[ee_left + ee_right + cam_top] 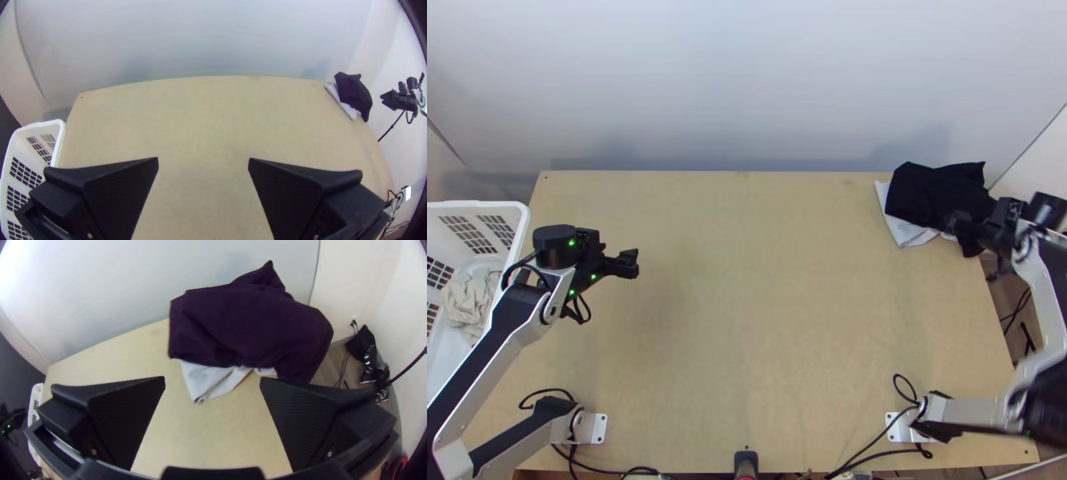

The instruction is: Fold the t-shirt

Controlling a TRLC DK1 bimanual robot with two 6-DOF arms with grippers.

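Black cloth [931,192] lies bunched at the table's [771,320] far right corner, part of it hanging past the right edge. Under it is white cloth [901,228], a creased corner of which sticks out on the table. Which cloth is the t-shirt, I cannot tell. The right gripper [955,224] is above the black cloth in the top view; its wrist view shows the fingers [307,418] wide apart with nothing between their pads. Well apart from the pile, the left gripper [630,264] hangs over the table's left part, its fingers [120,191] also spread and empty. Beside the table's left edge, the white basket [521,222] holds crumpled beige cloth [467,300].
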